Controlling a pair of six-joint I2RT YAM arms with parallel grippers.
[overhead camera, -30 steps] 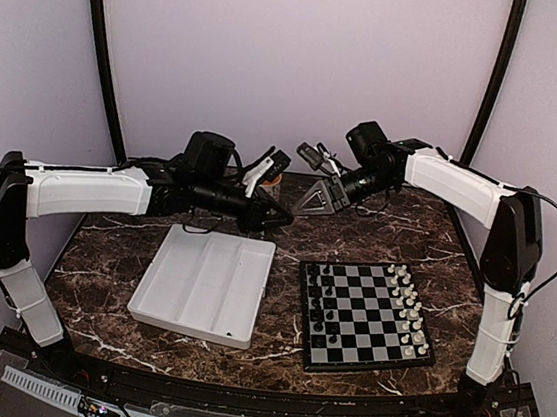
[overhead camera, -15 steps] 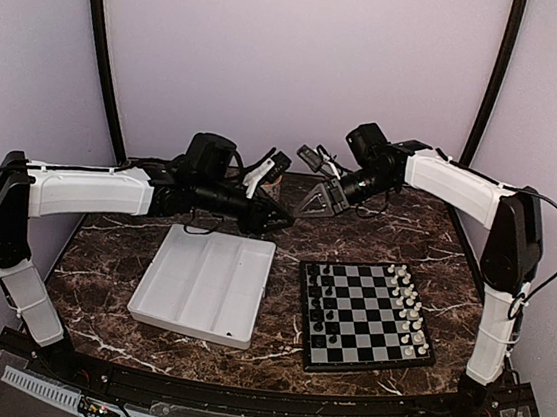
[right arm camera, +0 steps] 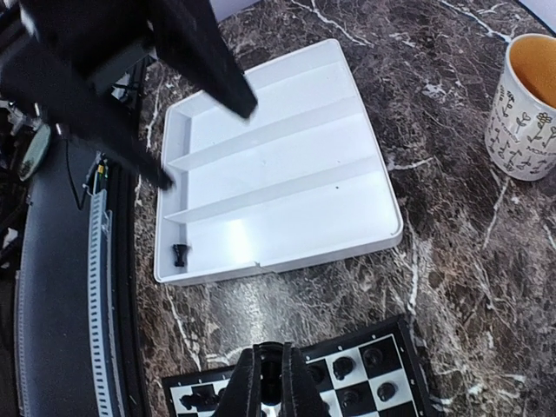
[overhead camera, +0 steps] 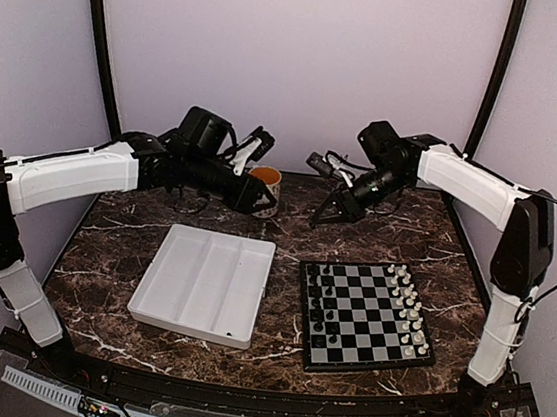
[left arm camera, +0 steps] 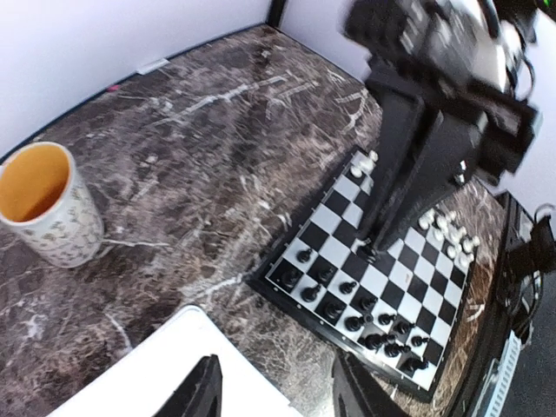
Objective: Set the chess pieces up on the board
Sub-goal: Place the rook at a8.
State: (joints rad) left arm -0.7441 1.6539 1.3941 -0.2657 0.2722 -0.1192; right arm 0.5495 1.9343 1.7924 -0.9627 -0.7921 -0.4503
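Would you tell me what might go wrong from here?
1. A black piece sits in a corner of the tray, against its walls; the open left gripper may struggle to pinch it.
2. That gripper hangs near the mug and could bump it when swinging.
3. The chess pieces stand packed on the board; the shut right gripper might topple neighbours when lowering.

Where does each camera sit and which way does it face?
Top external: above, behind the bases, facing down on the table; left arm and right arm show.
Left wrist: down on mug and board; left pincer at bottom edge, right arm across.
Right wrist: down on tray; right pincer at bottom edge.
Shared: both wrist views catch mug and board.
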